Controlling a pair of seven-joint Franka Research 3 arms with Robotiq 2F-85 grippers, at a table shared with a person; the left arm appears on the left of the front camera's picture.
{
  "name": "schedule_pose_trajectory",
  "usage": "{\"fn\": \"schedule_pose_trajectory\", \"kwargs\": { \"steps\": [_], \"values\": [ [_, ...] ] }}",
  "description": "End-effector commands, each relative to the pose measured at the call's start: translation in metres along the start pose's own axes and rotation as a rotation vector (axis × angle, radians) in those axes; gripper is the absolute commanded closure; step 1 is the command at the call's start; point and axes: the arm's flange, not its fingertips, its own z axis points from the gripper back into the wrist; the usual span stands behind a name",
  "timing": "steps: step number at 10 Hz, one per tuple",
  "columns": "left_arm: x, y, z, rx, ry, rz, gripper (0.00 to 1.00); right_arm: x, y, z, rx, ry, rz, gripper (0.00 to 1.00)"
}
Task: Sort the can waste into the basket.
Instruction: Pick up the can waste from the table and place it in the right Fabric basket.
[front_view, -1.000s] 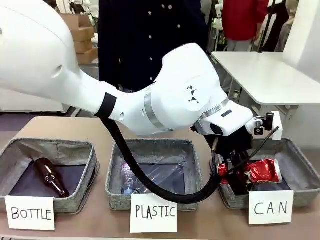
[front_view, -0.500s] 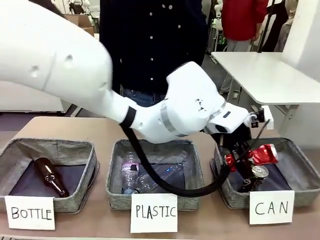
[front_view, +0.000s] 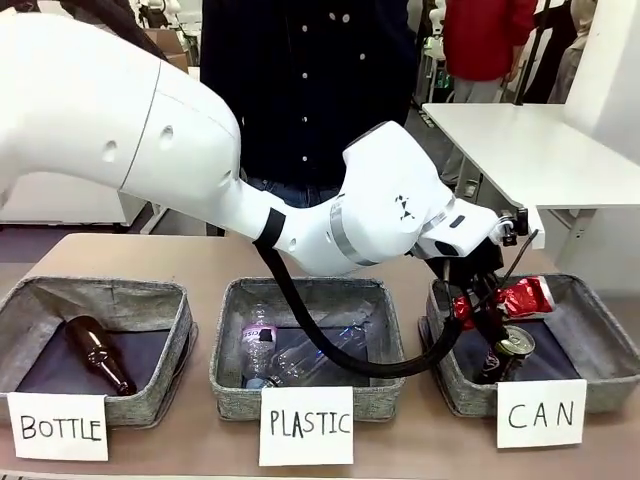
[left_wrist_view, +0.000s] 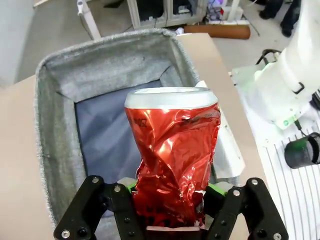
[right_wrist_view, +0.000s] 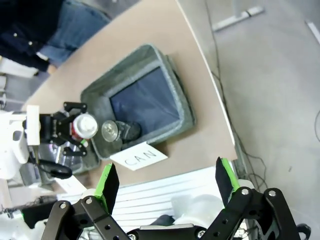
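the grey fabric rectangular basket (front_view: 600, 345) with the white handwritten "can" sign (front_view: 541, 412) sits at the right end of the tan tabletop (front_view: 420, 450). over it, the left gripper (front_view: 487, 307) has its fingers clamped on the dented red metal can (front_view: 522, 297), held tilted above the black can with the silver top (front_view: 508, 352) lying inside. off to the side the right gripper (right_wrist_view: 165, 182) hangs with fingers spread wide, holding nothing.

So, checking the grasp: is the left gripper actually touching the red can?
Touching. The left wrist view shows the left gripper with green pads pressed against both sides of the red can.
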Motion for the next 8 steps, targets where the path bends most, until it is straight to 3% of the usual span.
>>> {"fn": "schedule_pose_trajectory", "kwargs": {
  "steps": [1, 2, 3, 4, 5, 6, 7, 8],
  "values": [
    [-0.003, 0.019, -0.015, -0.026, 0.045, 0.043, 0.88, -0.003, 0.002, 0.009, 0.010, -0.016, -0.028, 0.00],
    [-0.006, 0.026, -0.019, -0.031, 0.034, 0.058, 0.88, -0.003, 0.002, 0.009, 0.010, -0.016, -0.028, 0.00],
    [-0.004, 0.029, -0.017, -0.002, 0.027, 0.039, 0.29, -0.003, 0.002, 0.009, 0.010, -0.016, -0.028, 0.00],
    [-0.003, 0.031, -0.012, 0.014, 0.010, 0.041, 0.29, -0.003, 0.002, 0.009, 0.010, -0.016, -0.028, 0.00],
    [-0.005, 0.031, -0.007, 0.020, 0.012, 0.041, 0.00, -0.003, 0.002, 0.009, 0.010, -0.016, -0.028, 0.00],
    [-0.009, 0.032, -0.003, 0.018, 0.016, 0.056, 0.24, -0.003, 0.002, 0.009, 0.010, -0.016, -0.028, 0.00],
    [-0.010, 0.028, 0.001, 0.030, 0.016, 0.052, 0.00, -0.003, 0.002, 0.009, 0.010, -0.016, -0.028, 0.00],
    [-0.009, 0.026, 0.001, 0.022, 0.012, 0.048, 0.00, -0.003, 0.002, 0.009, 0.010, -0.016, -0.028, 0.00]
  ]
}}
